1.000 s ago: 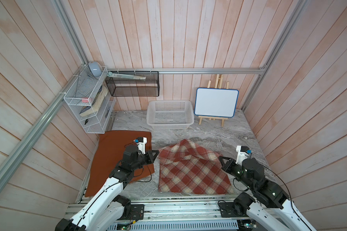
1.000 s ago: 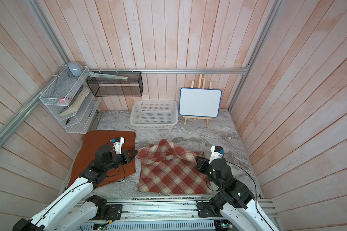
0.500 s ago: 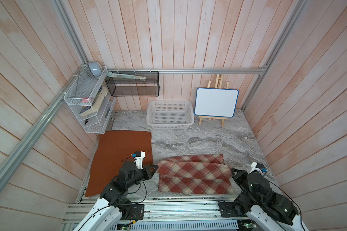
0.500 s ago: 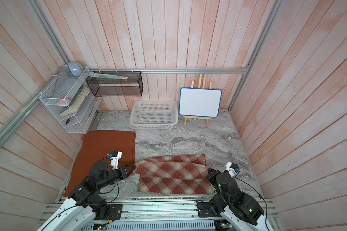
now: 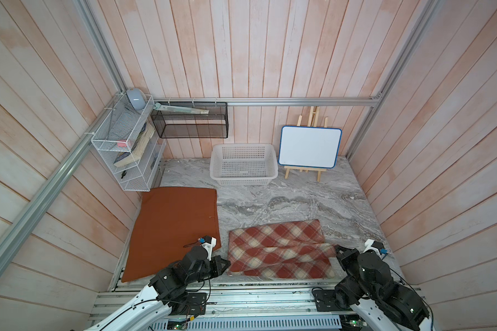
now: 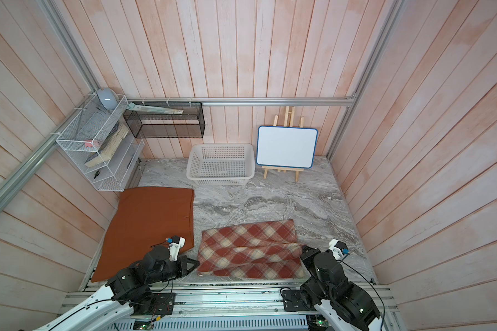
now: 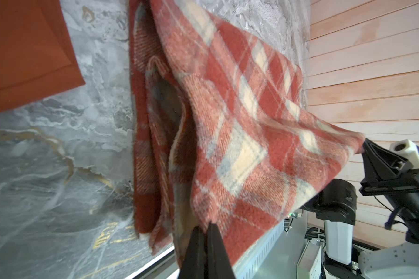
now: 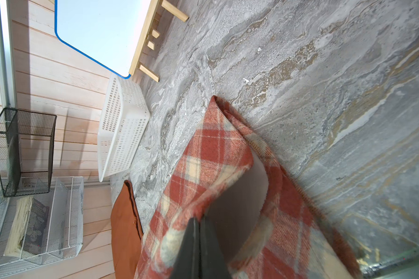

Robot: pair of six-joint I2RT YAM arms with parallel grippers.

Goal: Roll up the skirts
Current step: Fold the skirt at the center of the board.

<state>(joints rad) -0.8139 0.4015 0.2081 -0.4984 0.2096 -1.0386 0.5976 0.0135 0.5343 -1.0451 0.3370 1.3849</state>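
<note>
Left gripper [image 7: 207, 225]: clamped on plaid skirt [image 5: 279, 252] corner.
Right gripper [image 8: 198, 220]: pinching opposite corner.
Place: plaid skirt folded between the grippers; orange skirt [image 5: 175, 229] flat beside.
Tip: carry both corners level, cloth taut.

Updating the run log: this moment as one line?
left fingers: shut on plaid skirt | right fingers: shut on plaid skirt | plaid skirt: folded over | orange skirt: flat, unrolled

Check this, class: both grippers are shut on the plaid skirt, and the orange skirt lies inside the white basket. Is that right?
Not quite. The orange skirt lies flat on the table, apart from the white basket, as both top views show. The left gripper and right gripper are indeed shut on the plaid skirt.
</note>
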